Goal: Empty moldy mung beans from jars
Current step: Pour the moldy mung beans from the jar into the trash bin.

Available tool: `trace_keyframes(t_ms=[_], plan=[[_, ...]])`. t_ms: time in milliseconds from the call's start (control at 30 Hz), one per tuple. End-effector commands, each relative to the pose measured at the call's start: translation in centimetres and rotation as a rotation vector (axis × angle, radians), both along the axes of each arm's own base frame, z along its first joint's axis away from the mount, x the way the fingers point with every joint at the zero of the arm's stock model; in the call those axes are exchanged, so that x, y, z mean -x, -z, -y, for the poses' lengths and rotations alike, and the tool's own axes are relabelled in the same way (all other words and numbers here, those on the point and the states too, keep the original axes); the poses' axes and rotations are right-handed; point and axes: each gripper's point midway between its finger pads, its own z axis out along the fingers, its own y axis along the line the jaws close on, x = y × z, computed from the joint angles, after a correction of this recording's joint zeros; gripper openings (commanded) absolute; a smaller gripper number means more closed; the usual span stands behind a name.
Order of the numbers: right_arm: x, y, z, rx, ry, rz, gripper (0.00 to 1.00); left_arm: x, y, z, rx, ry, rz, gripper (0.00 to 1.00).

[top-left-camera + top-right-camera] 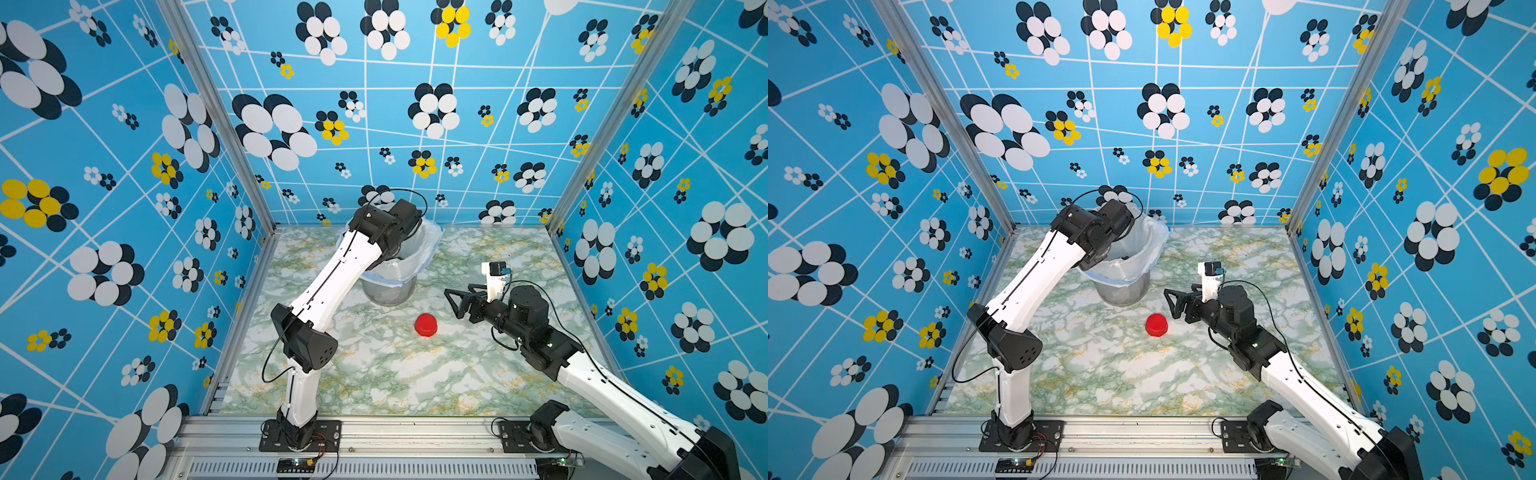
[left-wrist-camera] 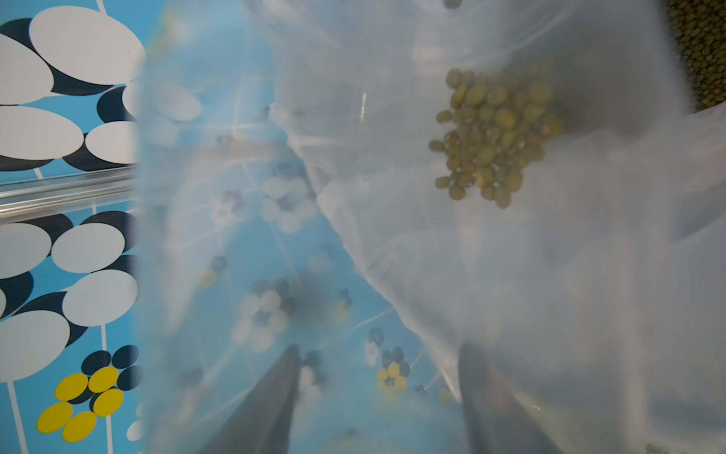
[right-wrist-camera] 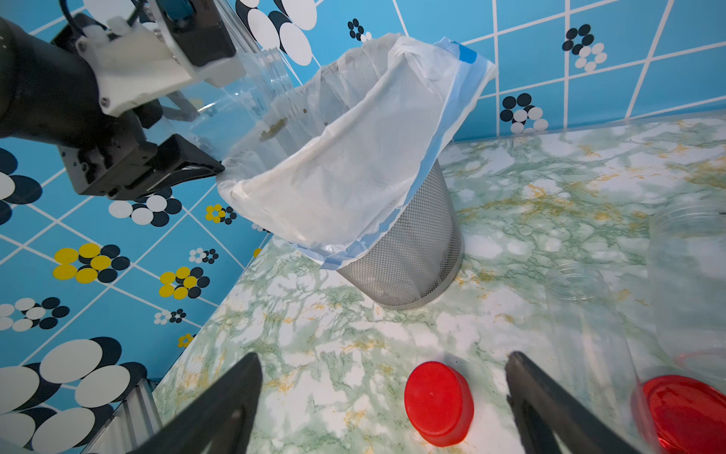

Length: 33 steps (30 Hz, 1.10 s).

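Reaching over the mesh bin (image 1: 388, 293) in both top views, the left arm (image 1: 332, 282) hides its own claw and load behind the wrist. A white bag (image 1: 419, 253) lines the bin, a loose red lid (image 1: 426, 325) lies on the bench (image 1: 374, 374), and the right claw (image 1: 452, 304) hovers near it, jaws wide apart and empty. Left wrist view: the left claw (image 2: 379, 350) is clamped on the held jar (image 2: 220, 236), its fingers (image 2: 271, 397) showing through the clear wall. A small clump of mung beans (image 2: 491, 133) sits further along, and a darker mass of beans fills the frame corner, apparently down in the bag. Right wrist view: the held jar (image 3: 235, 90) is tipped mouth-first into the bag (image 3: 353, 157), with a few beans at its mouth. The tall jar (image 3: 581, 314), lidless and seemingly empty, stands on the bench beside a further jar (image 3: 687, 275) with red at its base. The right claw (image 3: 383, 359) is spread just beside the red lid (image 3: 438, 403). Handling, by judgement: the jars look light, thin-walled and slick, likely to flex under hard pressure. They are best taken across the mid-body, well back from the mouth. The beans are loose and should pour freely, though the last clump may cling and want a steeper tilt.
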Motion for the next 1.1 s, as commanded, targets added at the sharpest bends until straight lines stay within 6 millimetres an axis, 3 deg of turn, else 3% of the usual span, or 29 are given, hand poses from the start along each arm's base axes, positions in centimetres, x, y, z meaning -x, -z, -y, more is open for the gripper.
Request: trace_keyframes(t_ms=[0, 267, 433, 800, 900, 1067], plan=[[-0.3, -1.8, -0.6, -0.043, -0.022, 0.023, 0.99, 0.6, 1.6, -0.3, -0.015, -0.037, -0.072, 0.56], [-0.4, -3.7, -0.9, -0.059, -0.029, 0.054, 0.99, -1.9, -0.8, 0.9, -0.252, 0.028, 0.09, 0.56], [-0.8, -5.7, -1.6, -0.095, -0.052, 0.087, 0.99, -1.1, -1.2, 3.7, -0.03, 0.096, 0.074, 0.56], [-2.5, -10.0, -4.1, -0.172, -0.117, 0.124, 0.86, 0.4, -2.2, 6.1, 0.165, 0.145, 0.058, 0.56], [-3.5, -10.6, -5.0, -0.191, -0.129, 0.123, 0.79, 0.8, -2.6, 6.9, 0.239, 0.166, 0.05, 0.56], [-5.2, -11.2, -6.7, -0.205, -0.157, 0.11, 0.65, 0.8, -2.9, 6.4, 0.27, 0.152, 0.044, 0.56]])
